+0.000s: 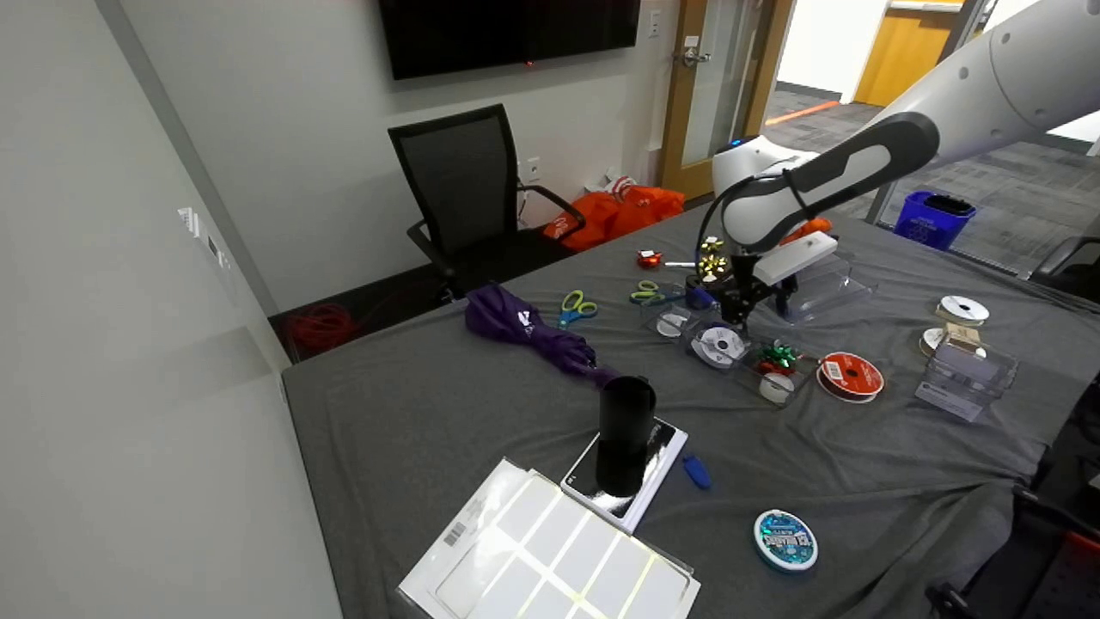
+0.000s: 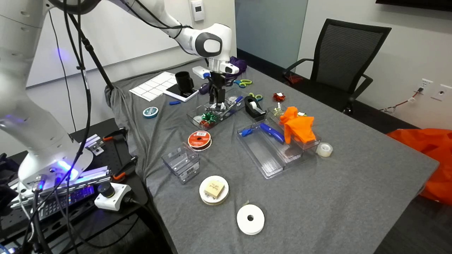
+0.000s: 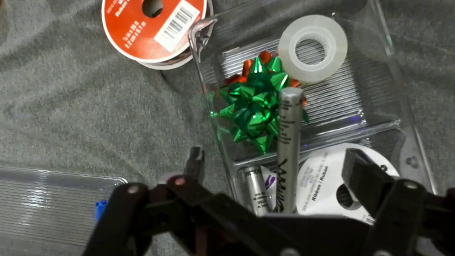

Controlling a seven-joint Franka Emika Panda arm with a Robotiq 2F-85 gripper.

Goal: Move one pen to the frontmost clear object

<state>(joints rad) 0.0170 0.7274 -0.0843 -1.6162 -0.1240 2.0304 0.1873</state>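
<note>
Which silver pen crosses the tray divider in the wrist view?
The silver pen whose end overlaps the green gift bow; the other silver pen ends short of the divider.

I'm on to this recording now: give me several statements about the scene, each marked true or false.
1. A silver pen rests in the divided clear tray. True.
2. The gripper is shut on that pen. False: it is open.
3. The small clear container holds a pen. False: no pen shows in it.
4. The black mug stands on a white-edged box. True.
5. The red spool lies inside that tray. False: it lies beside it, on the tablecloth.
</note>
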